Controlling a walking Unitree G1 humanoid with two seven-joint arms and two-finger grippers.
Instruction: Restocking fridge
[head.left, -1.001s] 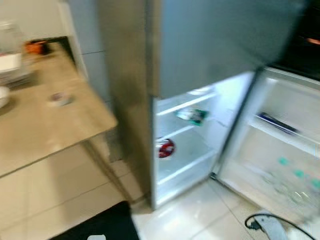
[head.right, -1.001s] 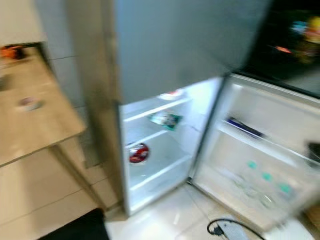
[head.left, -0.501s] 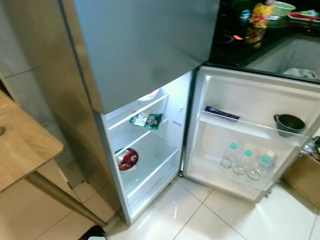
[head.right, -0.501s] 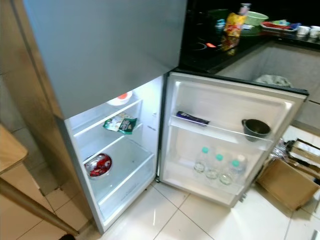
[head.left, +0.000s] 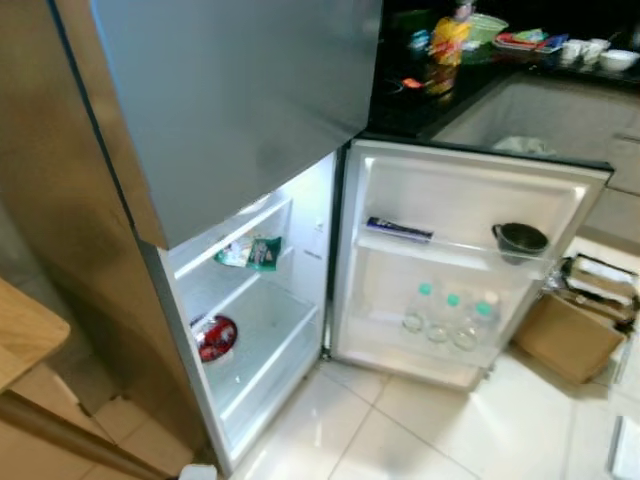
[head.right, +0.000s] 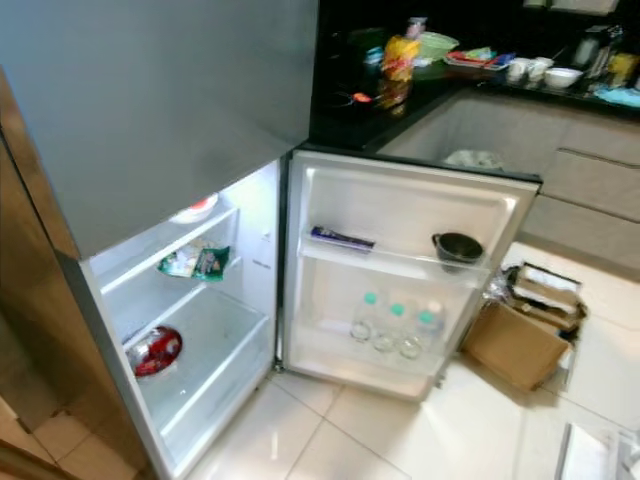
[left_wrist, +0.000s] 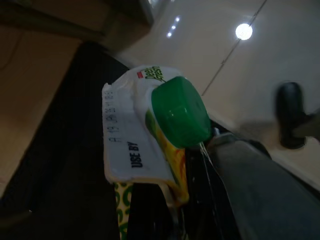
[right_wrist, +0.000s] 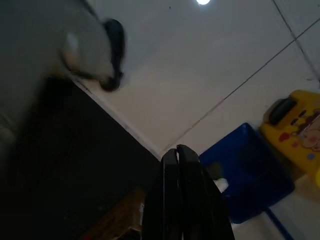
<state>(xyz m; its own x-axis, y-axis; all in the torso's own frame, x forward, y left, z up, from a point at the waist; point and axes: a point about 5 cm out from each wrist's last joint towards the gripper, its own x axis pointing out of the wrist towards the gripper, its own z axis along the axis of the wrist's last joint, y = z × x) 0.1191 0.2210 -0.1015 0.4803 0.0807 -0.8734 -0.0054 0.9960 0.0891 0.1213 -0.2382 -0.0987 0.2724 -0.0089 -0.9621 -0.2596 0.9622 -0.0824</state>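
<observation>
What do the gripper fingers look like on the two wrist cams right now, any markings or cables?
On the right gripper, the fingers are long, slim, plain black bars with rounded tips. The left gripper shows a broad, dark, smooth finger. No markings or cables can be made out on either; both views are dim.

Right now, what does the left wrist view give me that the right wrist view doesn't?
Left wrist: a carton with a green cap, printed "USE BY", held in the left tool. Right wrist: the right tool shut on nothing, above a blue bin and a yellow object. Both: pale tiled floor with a lamp's reflection, and a dark mat.
</observation>
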